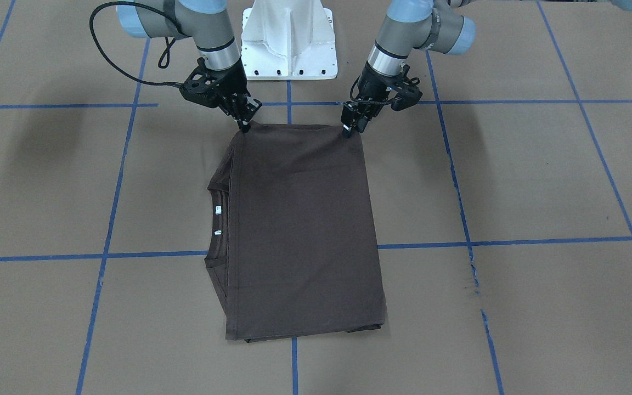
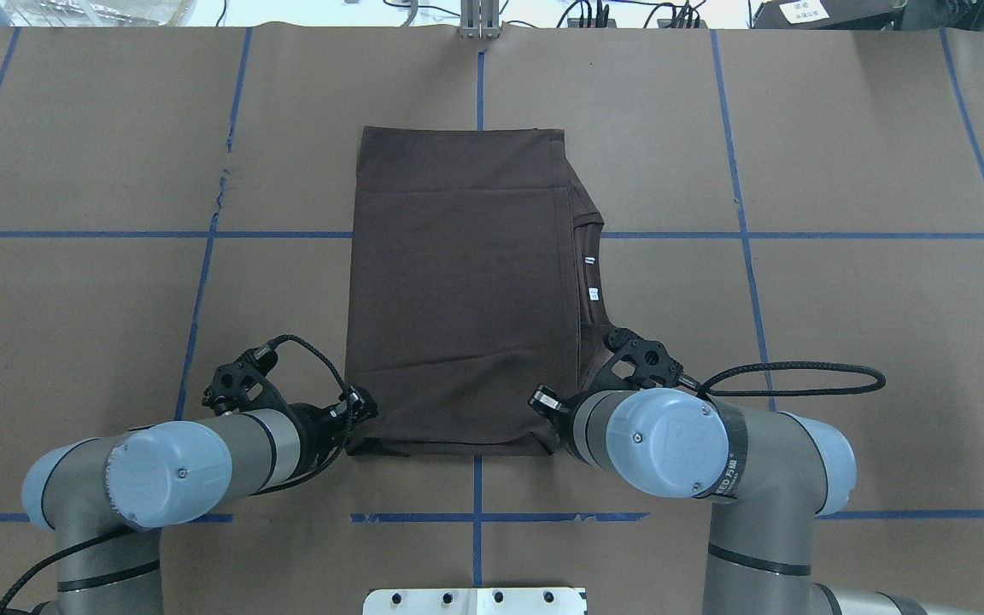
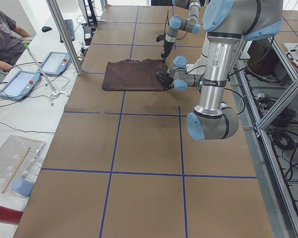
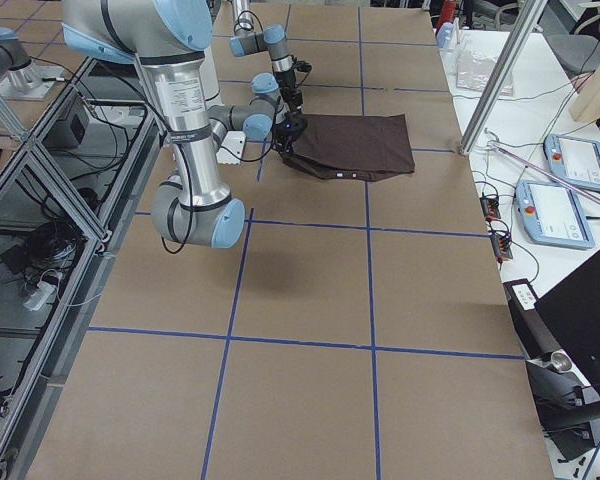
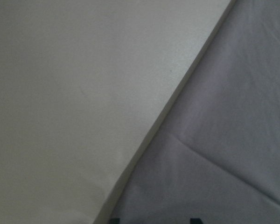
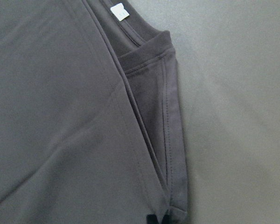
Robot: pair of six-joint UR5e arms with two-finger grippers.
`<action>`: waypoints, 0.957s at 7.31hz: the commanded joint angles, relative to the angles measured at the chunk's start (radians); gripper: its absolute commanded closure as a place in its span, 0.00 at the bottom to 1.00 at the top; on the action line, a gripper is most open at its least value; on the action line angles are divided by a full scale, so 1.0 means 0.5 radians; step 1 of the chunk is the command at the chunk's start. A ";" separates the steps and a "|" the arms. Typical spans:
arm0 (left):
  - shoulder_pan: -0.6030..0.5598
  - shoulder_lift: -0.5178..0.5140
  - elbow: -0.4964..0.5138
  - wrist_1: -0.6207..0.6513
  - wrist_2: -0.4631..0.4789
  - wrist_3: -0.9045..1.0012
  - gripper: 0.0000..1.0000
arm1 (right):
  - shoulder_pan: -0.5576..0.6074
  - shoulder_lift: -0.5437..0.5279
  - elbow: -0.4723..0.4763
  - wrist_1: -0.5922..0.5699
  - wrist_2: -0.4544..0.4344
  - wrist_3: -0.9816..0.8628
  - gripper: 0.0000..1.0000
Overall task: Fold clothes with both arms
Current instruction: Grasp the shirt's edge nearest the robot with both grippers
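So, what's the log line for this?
T-shirt: folded flat | left end effector: at robot-side corner | right end effector: at robot-side corner | grip: unclear

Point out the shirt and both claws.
shirt (image 1: 299, 230), front-facing view, middle of top layer.
left claw (image 1: 352, 130), front-facing view, between fingertips at shirt corner.
right claw (image 1: 245, 127), front-facing view, between fingertips at shirt corner.

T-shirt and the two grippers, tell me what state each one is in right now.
T-shirt: folded into a rectangle, lying flat on the table, collar exposed along one side.
Right gripper: lowered at a shirt corner on the robot's side, fingers pinched on the fabric.
Left gripper: lowered at the other corner on that side; open or shut is not clear.
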 commanded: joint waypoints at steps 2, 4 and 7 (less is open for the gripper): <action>0.019 -0.007 -0.002 0.050 -0.006 0.000 0.40 | 0.001 0.001 0.013 -0.001 0.004 0.001 1.00; 0.044 -0.016 -0.029 0.168 -0.009 0.000 0.41 | 0.004 -0.002 0.020 -0.004 0.004 0.001 1.00; 0.062 -0.016 -0.023 0.191 -0.006 -0.004 0.48 | 0.001 -0.002 0.023 -0.004 0.004 -0.002 1.00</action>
